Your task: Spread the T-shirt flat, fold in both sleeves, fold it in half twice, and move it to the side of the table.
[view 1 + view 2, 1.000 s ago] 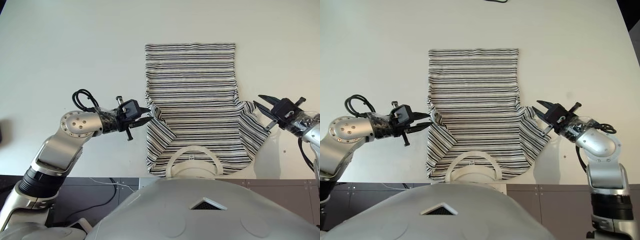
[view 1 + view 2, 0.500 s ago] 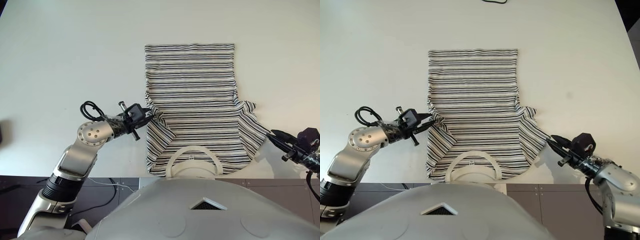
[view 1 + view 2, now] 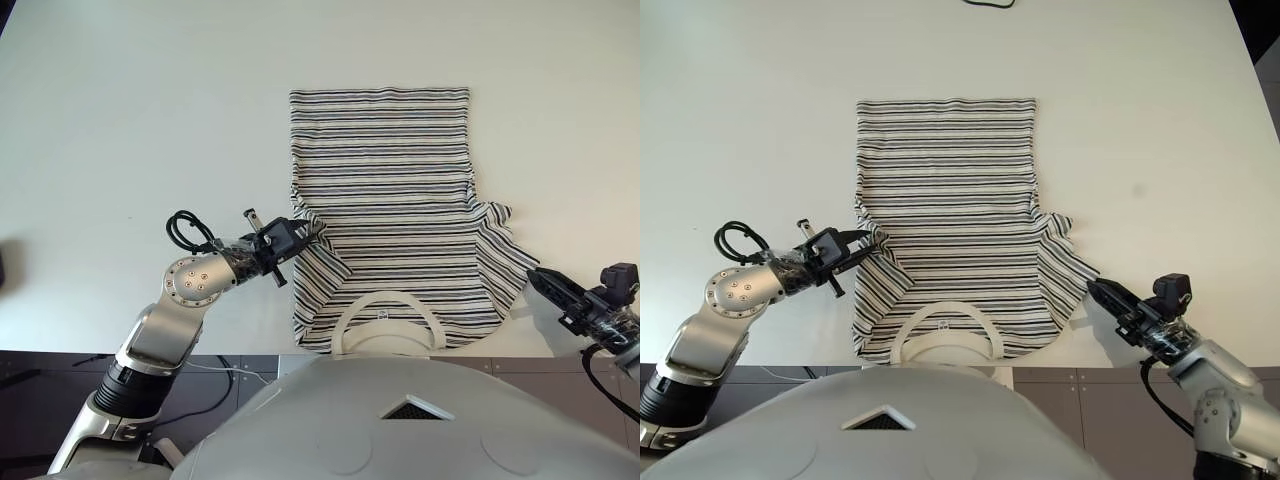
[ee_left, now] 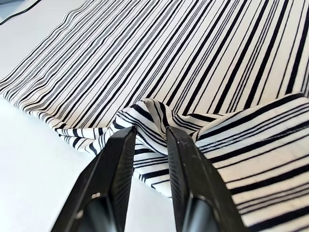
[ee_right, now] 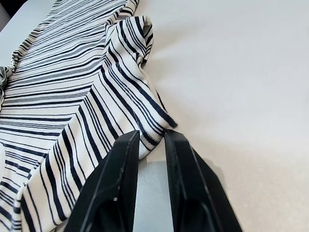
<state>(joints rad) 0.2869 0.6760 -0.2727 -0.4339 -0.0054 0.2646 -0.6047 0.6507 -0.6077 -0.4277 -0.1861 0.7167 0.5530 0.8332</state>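
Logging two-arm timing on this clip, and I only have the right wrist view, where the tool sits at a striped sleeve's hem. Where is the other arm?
Observer: The left tool is at the tip of the left sleeve, its fingers closed on bunched fabric.
Operator: Do the two sleeves lie alike?
Observer: No. The left one lies inward over the body of the T-shirt, while the right sleeve juts out past the side seam.
Operator: Is the rest flat?
Observer: Yes, the far hem lies straight and smooth on the table.
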